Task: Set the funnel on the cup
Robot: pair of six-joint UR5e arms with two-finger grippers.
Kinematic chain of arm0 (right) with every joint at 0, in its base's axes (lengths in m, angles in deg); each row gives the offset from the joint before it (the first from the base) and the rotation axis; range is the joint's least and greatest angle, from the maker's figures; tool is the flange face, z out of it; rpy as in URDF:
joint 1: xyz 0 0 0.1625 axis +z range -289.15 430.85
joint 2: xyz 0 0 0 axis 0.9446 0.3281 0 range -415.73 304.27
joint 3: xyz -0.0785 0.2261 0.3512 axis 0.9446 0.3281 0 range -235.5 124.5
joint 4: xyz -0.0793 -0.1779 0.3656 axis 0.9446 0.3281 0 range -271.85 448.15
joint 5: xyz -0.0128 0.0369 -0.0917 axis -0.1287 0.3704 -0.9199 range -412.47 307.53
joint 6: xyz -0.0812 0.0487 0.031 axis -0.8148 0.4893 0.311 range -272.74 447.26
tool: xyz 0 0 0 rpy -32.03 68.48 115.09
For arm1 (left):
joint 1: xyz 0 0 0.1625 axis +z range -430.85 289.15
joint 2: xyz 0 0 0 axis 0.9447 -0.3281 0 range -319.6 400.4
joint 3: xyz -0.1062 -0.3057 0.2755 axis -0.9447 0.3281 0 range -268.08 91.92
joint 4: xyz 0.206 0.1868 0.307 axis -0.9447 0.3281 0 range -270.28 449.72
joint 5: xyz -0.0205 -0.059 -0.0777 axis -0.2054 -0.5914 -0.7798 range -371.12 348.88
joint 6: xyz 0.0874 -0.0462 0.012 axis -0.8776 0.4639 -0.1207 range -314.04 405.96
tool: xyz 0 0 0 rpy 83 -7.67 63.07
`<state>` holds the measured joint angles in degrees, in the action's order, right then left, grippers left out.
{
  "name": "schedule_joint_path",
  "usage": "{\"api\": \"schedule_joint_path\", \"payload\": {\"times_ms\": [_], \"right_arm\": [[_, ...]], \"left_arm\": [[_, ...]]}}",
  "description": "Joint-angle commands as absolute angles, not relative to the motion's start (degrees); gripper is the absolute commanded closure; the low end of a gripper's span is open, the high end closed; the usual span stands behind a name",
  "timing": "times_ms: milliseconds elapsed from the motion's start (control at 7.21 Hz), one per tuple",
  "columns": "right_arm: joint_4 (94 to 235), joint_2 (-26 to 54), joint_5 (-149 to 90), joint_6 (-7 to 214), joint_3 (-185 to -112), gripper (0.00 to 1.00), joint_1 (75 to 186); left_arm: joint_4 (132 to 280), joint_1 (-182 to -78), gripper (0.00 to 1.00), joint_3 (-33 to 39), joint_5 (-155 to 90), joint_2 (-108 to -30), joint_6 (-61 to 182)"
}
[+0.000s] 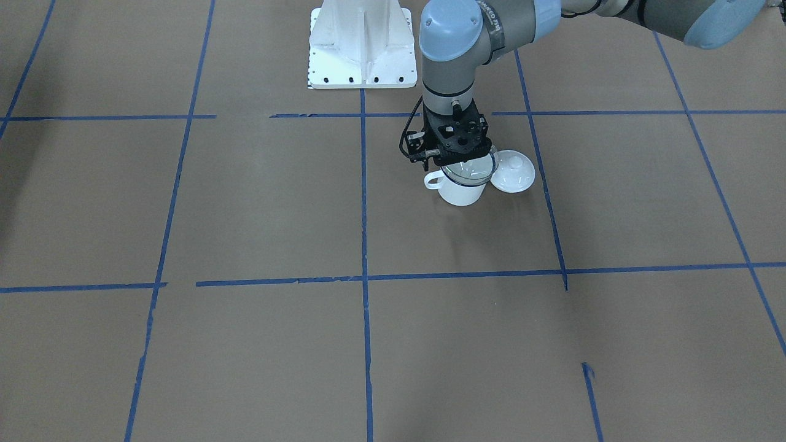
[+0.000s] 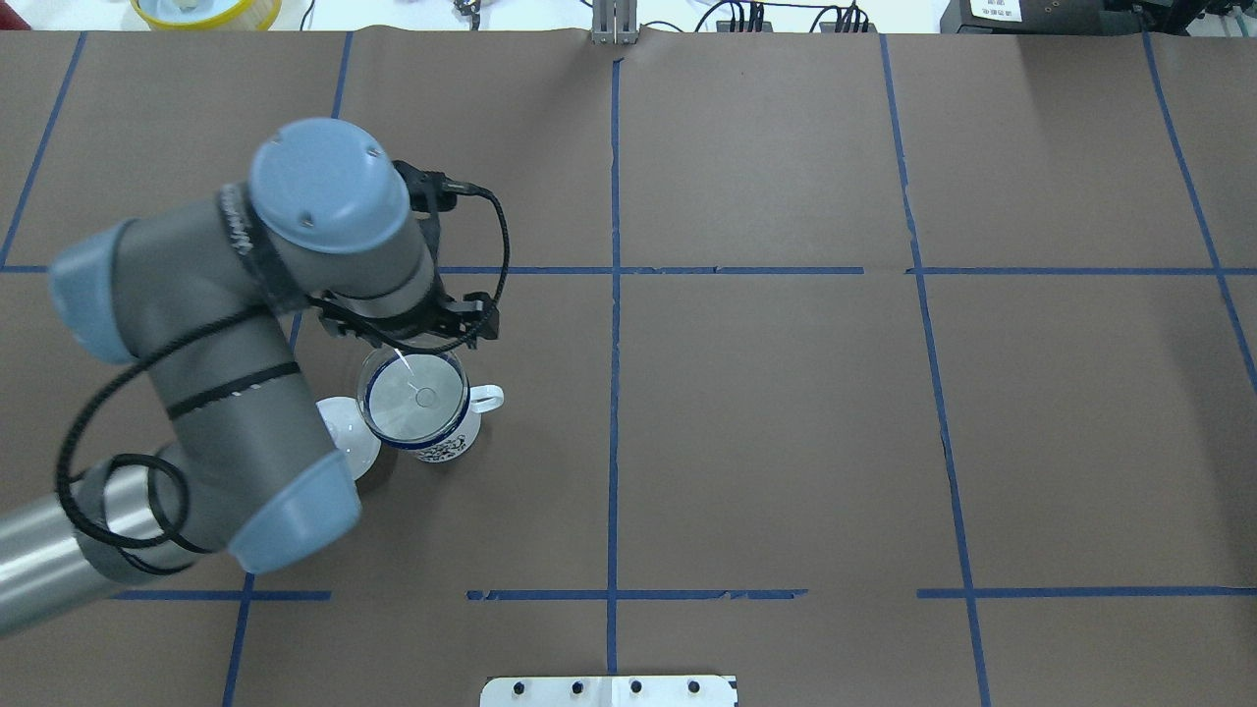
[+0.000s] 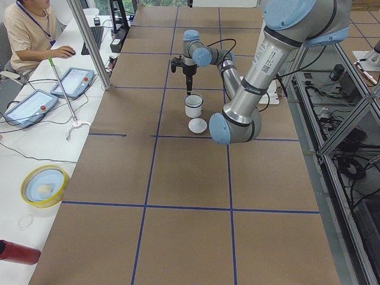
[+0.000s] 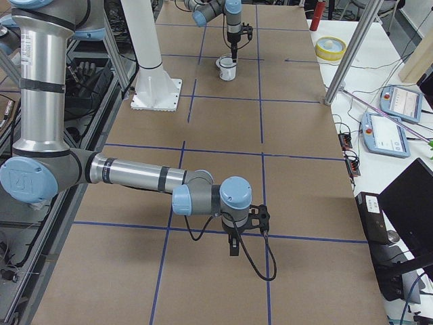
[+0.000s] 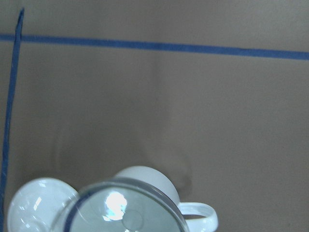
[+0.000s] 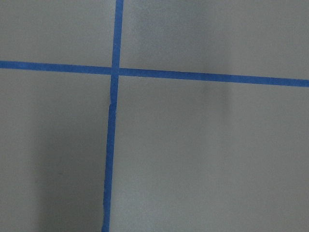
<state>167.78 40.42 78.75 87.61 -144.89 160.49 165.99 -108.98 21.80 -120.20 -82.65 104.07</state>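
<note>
The clear funnel [image 2: 413, 397] sits level over the mouth of the white, blue-rimmed cup [image 2: 447, 450], with the spout pointing down into it. My left gripper [image 2: 401, 342] stands upright at the funnel's far rim and is opening. The fingertips are hidden by the wrist. In the front view the gripper [image 1: 457, 158] is right above the funnel [image 1: 471, 170] and cup [image 1: 460, 193]. The left wrist view shows the funnel [image 5: 123, 208] over the cup [image 5: 145, 178]. My right gripper [image 4: 233, 250] hangs low over bare table far from them, and I cannot tell its state.
A small white lid with a knob [image 2: 350, 439] lies touching or just beside the cup, toward the left arm. The cup's handle [image 2: 486, 397] points toward the table's middle. The robot's white base [image 1: 362, 46] stands behind. Blue tape lines cross the brown table.
</note>
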Motion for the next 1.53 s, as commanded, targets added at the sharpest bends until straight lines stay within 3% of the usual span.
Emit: {"api": "schedule_joint_path", "payload": {"times_ms": [0,555,693,1387], "right_arm": [[167.77,40.42,78.75,87.61,-144.89,0.0,160.49],[167.77,40.42,78.75,87.61,-144.89,0.0,160.49],[167.77,40.42,78.75,87.61,-144.89,0.0,160.49],[167.77,40.42,78.75,87.61,-144.89,0.0,160.49]], "left_arm": [[178.42,-124.2,0.0,23.63,-131.46,-69.36,78.09],[180.7,-152.61,0.0,13.21,-141.79,-52.79,39.32],[181.13,-153.89,0.0,12.21,-142.25,-46.58,36.93],[180.43,-159.88,0.0,10.62,-141.64,-45.11,37.78]]}}
